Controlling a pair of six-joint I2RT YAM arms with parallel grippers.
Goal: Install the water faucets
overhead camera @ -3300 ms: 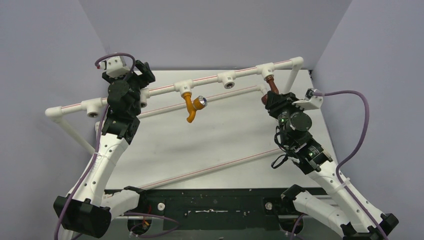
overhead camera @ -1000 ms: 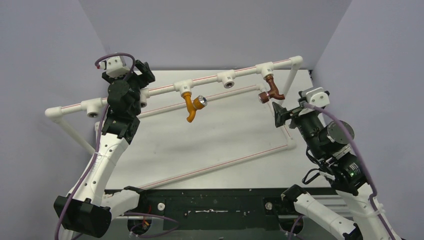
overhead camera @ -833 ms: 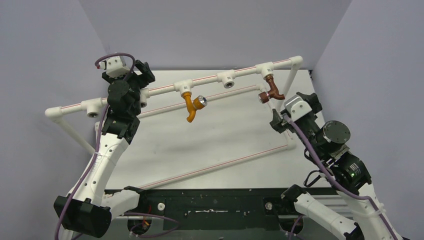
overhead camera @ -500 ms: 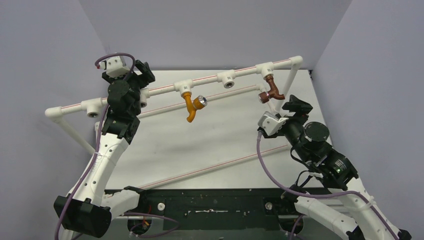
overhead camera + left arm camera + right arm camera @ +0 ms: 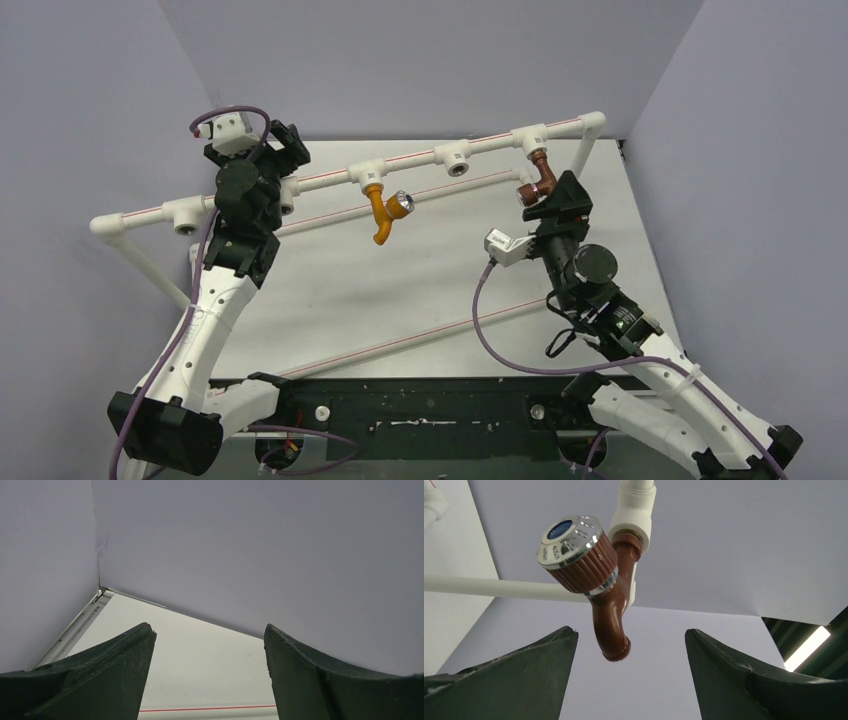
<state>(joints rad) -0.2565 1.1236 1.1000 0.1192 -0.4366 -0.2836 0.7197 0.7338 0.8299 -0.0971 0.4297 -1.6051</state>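
Two water faucets hang from the white pipe rail (image 5: 420, 158). The orange-yellow one (image 5: 381, 212) sits in a T socket near the middle, silver knob to its right. The dark red-brown one (image 5: 540, 180) hangs from the far-right socket. In the right wrist view this faucet (image 5: 611, 615) shows its shiny knob (image 5: 569, 537), and its spout tip hangs level with my open right gripper (image 5: 629, 632), touching neither finger. In the top view the right gripper (image 5: 557, 192) is just right of that faucet. My left gripper (image 5: 288, 148) stays open and empty at the rail's left part (image 5: 210, 627).
Three empty T sockets (image 5: 457, 157) (image 5: 187, 215) sit on the rail. A lower pipe (image 5: 420, 335) crosses the white table diagonally. Grey walls close in at the back and both sides. The right arm's purple cable (image 5: 500, 340) loops over the table.
The right arm has swung in from the lower right and turned its wrist, bringing its open gripper up to the red-brown faucet. The left arm has not moved.
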